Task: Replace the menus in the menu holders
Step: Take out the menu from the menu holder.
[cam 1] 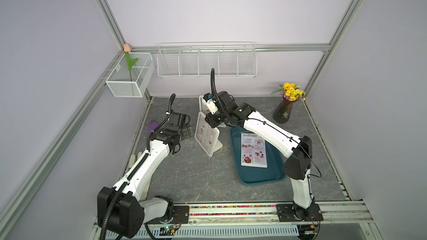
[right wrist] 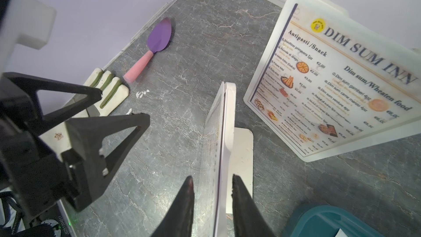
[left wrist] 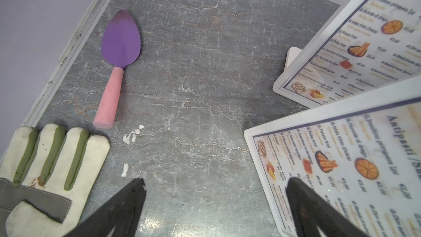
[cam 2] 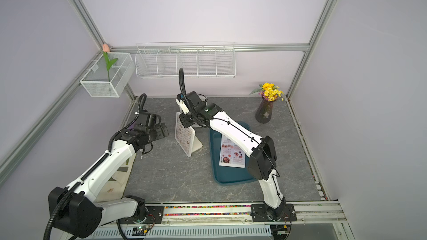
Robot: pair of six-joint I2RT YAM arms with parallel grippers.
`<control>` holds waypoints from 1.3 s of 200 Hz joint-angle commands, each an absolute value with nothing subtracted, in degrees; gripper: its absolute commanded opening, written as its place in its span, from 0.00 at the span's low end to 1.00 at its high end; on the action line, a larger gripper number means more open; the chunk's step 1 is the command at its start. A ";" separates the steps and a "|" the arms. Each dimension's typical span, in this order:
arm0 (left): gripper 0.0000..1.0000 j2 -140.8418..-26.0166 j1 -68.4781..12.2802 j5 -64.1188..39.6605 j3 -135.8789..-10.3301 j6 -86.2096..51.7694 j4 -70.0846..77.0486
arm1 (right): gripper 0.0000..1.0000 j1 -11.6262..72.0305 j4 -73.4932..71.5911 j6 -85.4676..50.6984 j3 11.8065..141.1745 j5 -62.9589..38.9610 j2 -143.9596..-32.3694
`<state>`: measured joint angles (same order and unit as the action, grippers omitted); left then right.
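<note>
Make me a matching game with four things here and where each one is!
Things:
1. SPECIAL MENU sheet
2. yellow flowers
3. DIM SUM INN menu
4. pink tulip

Places:
A. in the dark vase
B. in the white menu holder
C. in the mesh basket
D. on the teal tray

Pairs: 1-D, 2-A, 3-B, 4-C

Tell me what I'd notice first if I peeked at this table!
Probably the right tool, with its jaws on either side of the top edge of a white menu holder standing mid-table. Beside it, a teal tray holds a red-headed SPECIAL MENU sheet. In the back right corner, yellow flowers stand in a dark vase.
</note>
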<state>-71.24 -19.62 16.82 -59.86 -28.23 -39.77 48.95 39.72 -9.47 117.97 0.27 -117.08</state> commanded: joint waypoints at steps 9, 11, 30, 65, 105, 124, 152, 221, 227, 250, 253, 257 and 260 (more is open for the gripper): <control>0.99 -70.25 -19.60 18.19 -59.41 -29.14 -41.25 | 0.31 49.18 40.71 -9.93 118.74 -0.58 -118.25; 0.99 -70.25 -19.60 18.19 -59.46 -29.10 -41.29 | 0.31 49.14 40.70 -10.00 118.74 -0.56 -118.29; 0.99 -70.08 -19.59 18.15 -59.60 -29.00 -41.40 | 0.29 49.14 40.74 -9.94 118.65 -0.58 -118.45; 0.99 -69.63 -19.60 18.46 -59.69 -28.68 -41.48 | 0.26 49.19 40.45 -10.43 118.15 -1.20 -118.30; 0.99 -69.23 -19.57 18.82 -59.77 -28.37 -41.66 | 0.26 49.15 40.39 -10.75 117.31 -1.71 -118.13; 0.99 -68.91 -19.58 19.28 -60.16 -28.05 -41.92 | 0.26 49.15 40.31 -10.84 117.07 -1.58 -117.95; 0.99 -68.39 -19.58 19.76 -60.21 -27.66 -41.92 | 0.25 49.14 40.08 -11.07 116.68 -1.90 -117.86; 0.99 -66.47 -19.59 21.45 -59.59 -27.15 -41.31 | 0.17 48.65 39.18 -12.71 115.62 -3.62 -117.08; 1.00 -66.39 -19.60 21.58 -59.59 -27.17 -41.31 | 0.17 48.56 38.97 -12.76 115.50 -3.75 -116.99; 1.00 -66.40 -19.59 21.70 -59.59 -27.05 -41.31 | 0.14 48.35 38.31 -13.39 115.08 -4.70 -116.35; 1.00 -66.35 -19.60 21.75 -59.59 -27.07 -41.31 | 0.14 48.31 38.20 -13.45 114.98 -4.91 -116.30; 0.99 -66.36 -19.59 21.71 -59.59 -27.07 -41.31 | 0.13 48.21 38.13 -13.61 114.90 -5.12 -116.19; 1.00 -66.36 -19.60 21.71 -59.59 -27.07 -41.31 | 0.13 48.17 37.96 -13.72 114.81 -5.30 -116.13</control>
